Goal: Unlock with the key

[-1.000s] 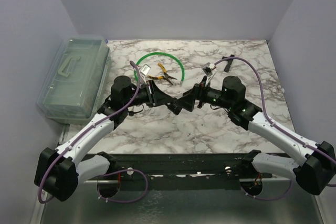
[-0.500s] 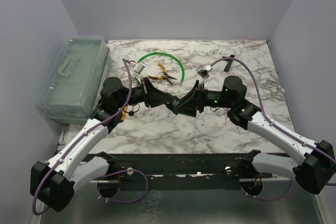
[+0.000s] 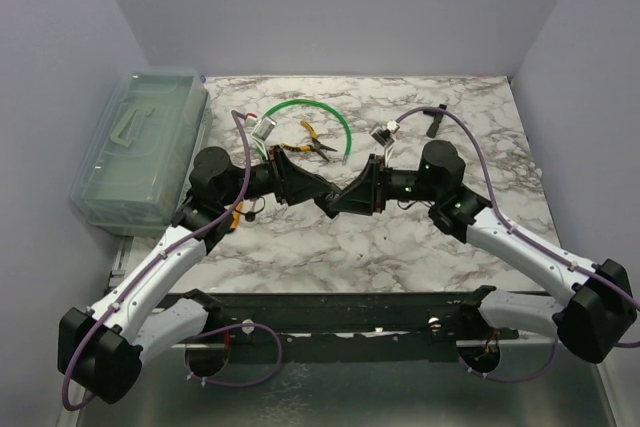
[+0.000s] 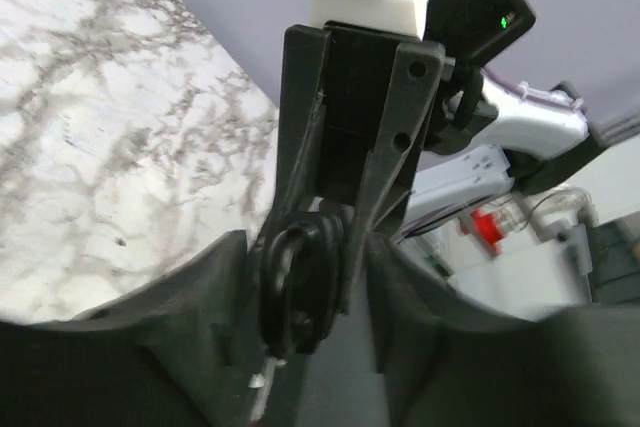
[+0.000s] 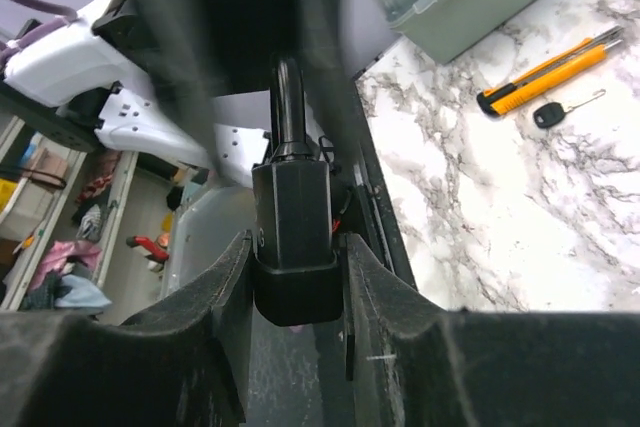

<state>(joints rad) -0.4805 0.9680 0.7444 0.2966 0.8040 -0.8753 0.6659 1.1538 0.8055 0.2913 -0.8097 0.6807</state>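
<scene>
Both arms meet over the middle of the bench (image 3: 400, 247) with the black padlock (image 5: 292, 217) between them, off the surface. Right claw (image 5: 295, 242) is closed on the lock body: both fingers sit flush against its sides, and the shackle points away from the right wrist camera toward the other arm. Left claw (image 4: 305, 257) is opening around the shackle end. In the left wrist view the black loop sits between its two fingers with the right claw's fingers coming in from above, but the left claw's fingers stand apart, not gripping the padlock, though they are blurred. There's a small pale sliver just below the loop in that view and I can't tell what it is. The key (image 5: 550, 113) is not in either claw. It lies flat on the bench, dark head with a thin silvery shank, just beside an orange utility knife (image 5: 550, 69) and apart from the padlock; from above that spot is near the left arm's forearm. Further back on the bench there's a green hoop (image 3: 305, 107) with yellow-handled pliers (image 3: 312, 148) inside its arc, and a clear plastic box (image 3: 140, 147) sits at the far left edge.
</scene>
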